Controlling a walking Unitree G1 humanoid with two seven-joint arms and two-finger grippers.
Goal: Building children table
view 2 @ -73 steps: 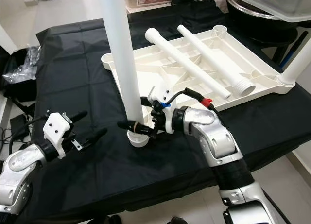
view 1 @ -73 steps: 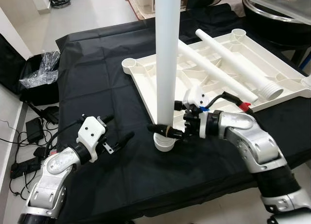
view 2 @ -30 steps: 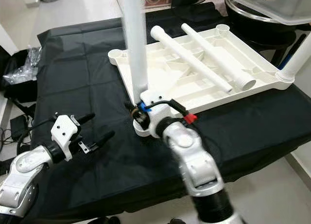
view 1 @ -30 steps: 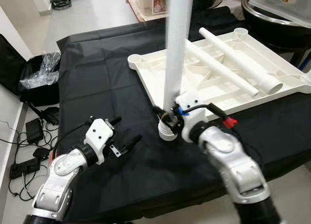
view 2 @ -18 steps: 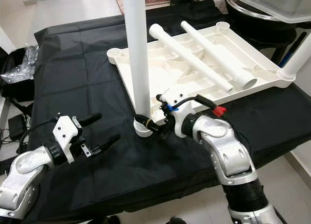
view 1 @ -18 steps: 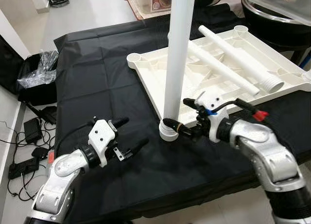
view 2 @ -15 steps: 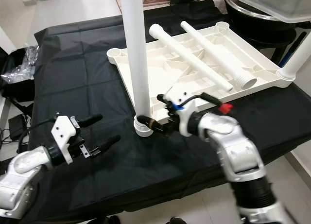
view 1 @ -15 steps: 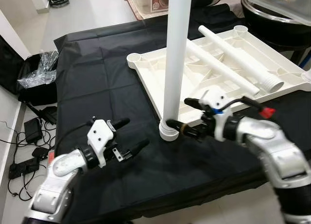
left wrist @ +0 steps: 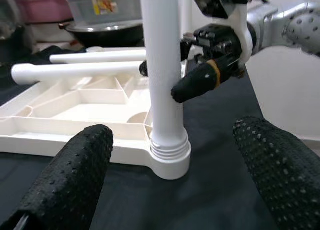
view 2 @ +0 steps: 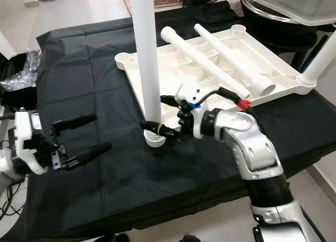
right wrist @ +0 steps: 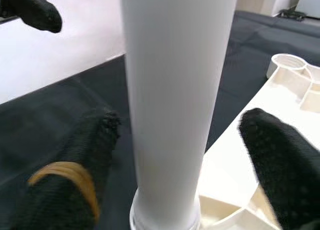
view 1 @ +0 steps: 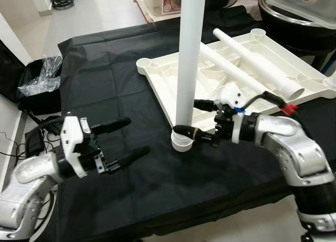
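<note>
A white table top (view 1: 247,79) lies upside down on the black cloth. One white leg (view 1: 188,63) stands upright in its near corner socket (view 1: 181,143). Two loose legs (view 1: 236,76) lie across the underside. My right gripper (view 1: 192,117) is open and straddles the upright leg (right wrist: 175,90) just above the socket, one finger on each side with gaps showing. My left gripper (view 1: 125,141) is open, to the left of the leg and well apart from it, pointing at the socket (left wrist: 167,157).
Another leg (view 2: 321,61) stands at the top's near right corner. A big black pot with a clear box (view 1: 299,13) sits at the back right. On the floor to the left are a plastic bag (view 1: 44,76) and cables (view 1: 31,142).
My left gripper has drawn back to the left, away from the leg, with its fingers spread wider. My right gripper stays around the base of the leg.
</note>
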